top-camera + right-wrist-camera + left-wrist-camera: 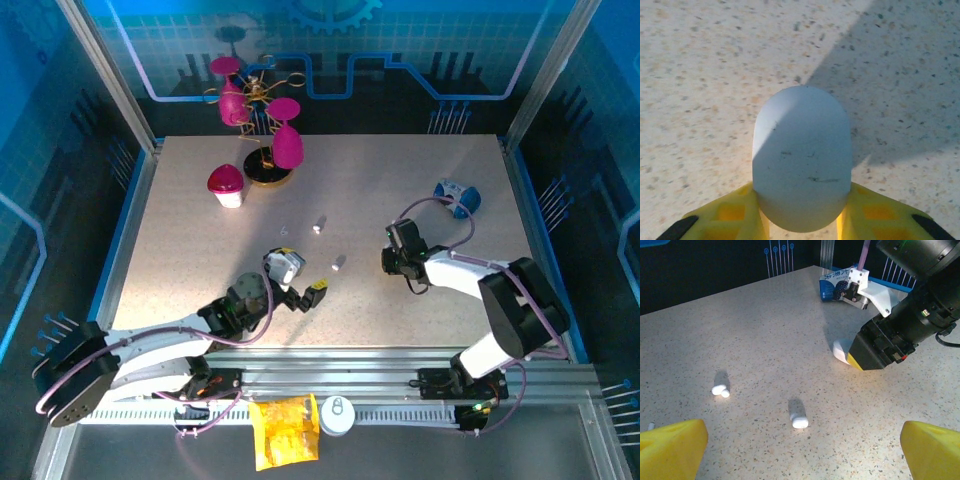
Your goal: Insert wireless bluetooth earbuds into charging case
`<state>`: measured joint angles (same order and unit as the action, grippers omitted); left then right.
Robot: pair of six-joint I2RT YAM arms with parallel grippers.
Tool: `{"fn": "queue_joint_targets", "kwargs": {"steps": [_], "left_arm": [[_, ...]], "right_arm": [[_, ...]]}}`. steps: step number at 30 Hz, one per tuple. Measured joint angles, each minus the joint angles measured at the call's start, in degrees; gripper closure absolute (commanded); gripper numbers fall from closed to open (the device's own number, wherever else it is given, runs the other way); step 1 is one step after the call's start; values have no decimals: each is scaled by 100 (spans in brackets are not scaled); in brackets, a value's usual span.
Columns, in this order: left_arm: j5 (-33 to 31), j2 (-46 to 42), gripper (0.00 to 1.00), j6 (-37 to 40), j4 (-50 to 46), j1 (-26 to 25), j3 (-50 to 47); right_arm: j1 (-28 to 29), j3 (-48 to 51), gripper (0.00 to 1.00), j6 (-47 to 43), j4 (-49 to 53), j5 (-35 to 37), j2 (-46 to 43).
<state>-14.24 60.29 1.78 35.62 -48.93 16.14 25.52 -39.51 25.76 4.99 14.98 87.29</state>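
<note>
A white pill-shaped charging case (801,155) sits between the yellow fingers (735,212) of my right gripper (801,220), which press it from both sides just above the table. The left wrist view shows that case (841,350) poking out of the right gripper (867,352). Two small white earbuds (720,390) (799,419) lie on the table ahead of my left gripper (802,455), whose yellow fingers (670,450) stand wide apart with nothing between them. From above, the earbuds (318,226) (339,264) lie between the left gripper (300,277) and the right gripper (392,262).
A blue and white packet (457,195) lies at the right rear. A gold rack of pink wine glasses (262,125) and a pink-capped mushroom (226,184) stand at the back left. A yellow bag (283,430) and a white disc (336,414) rest below the table's front rail.
</note>
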Motion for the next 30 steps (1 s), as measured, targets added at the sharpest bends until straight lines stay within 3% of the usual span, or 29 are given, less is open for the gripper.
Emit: {"fn": "queue_joint_targets", "kwargs": {"steps": [6, 13, 20, 30], "left_arm": [[433, -271, 1, -221, -623, 109, 337], [1945, -334, 1, -645, -881, 960, 472], [3187, -297, 1, -793, -874, 1204, 479], [4865, -293, 1, -627, -848, 1272, 787]], "right_arm": [[85, 94, 70, -730, 44, -601, -1012], [111, 37, 70, -1777, 586, -1926, -1991], [201, -444, 71, -2267, 1316, -3241, -2396], [713, -1464, 73, -2999, 2551, -4454, -2588]]}}
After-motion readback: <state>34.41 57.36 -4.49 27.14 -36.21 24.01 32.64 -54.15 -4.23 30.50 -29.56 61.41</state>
